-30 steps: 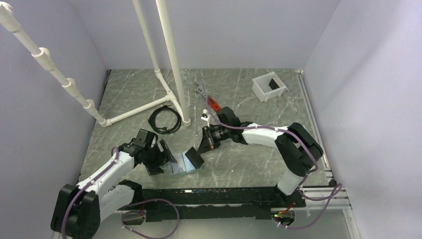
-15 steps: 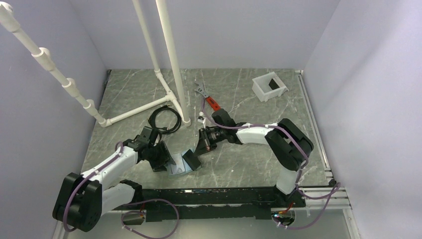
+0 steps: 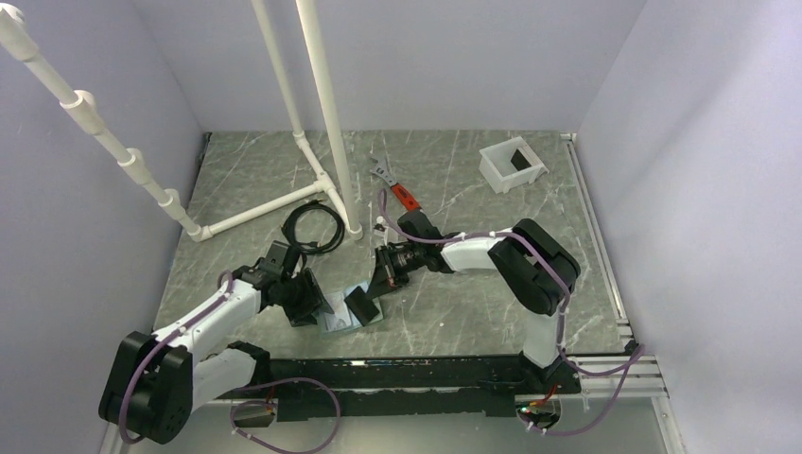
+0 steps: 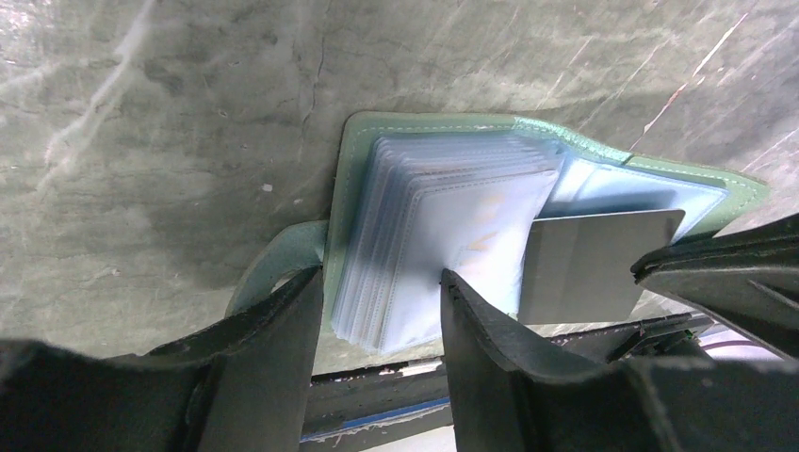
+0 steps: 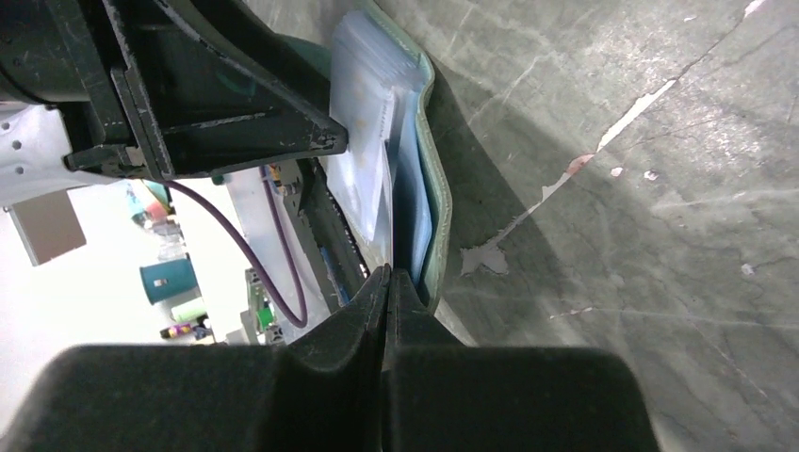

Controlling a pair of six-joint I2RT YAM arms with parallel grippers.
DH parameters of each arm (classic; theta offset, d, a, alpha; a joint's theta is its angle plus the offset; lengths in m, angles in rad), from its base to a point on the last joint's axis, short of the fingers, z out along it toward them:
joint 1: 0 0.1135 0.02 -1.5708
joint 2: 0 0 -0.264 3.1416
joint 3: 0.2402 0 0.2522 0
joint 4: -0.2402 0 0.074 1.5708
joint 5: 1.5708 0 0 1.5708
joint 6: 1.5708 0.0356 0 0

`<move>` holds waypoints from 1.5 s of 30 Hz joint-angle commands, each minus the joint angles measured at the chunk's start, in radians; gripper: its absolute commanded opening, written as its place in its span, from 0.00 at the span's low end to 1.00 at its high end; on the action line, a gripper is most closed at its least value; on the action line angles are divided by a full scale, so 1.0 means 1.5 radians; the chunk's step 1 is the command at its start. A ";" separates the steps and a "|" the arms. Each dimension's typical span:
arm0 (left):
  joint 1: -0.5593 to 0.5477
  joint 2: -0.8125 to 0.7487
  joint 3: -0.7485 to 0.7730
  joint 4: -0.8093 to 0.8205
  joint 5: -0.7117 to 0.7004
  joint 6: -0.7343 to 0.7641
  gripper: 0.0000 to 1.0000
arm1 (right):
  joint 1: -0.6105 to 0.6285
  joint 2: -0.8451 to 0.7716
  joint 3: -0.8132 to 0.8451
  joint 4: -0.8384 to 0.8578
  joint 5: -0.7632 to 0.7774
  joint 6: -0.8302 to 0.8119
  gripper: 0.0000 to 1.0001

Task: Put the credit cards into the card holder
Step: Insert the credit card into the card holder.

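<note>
Right gripper (image 5: 388,275) pinching credit card (image 4: 603,264) between closed jaws, card end at open card holder (image 4: 350,160); left gripper (image 4: 382,282) straddling its clear sleeves (image 4: 424,217), jaws apart, grip unclear.

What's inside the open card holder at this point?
The card holder holds a fanned stack of clear sleeves, with one flat card held at their edge. Whether any sleeve already holds another card is hidden by the stack.
</note>
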 commanded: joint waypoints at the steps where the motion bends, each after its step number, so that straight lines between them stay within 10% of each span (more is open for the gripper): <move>1: -0.001 -0.003 -0.014 0.002 -0.037 0.010 0.52 | 0.004 0.010 0.029 0.032 -0.009 0.020 0.00; 45: -0.001 -0.018 -0.018 0.013 -0.012 0.002 0.52 | 0.045 -0.023 -0.007 0.112 0.203 0.036 0.00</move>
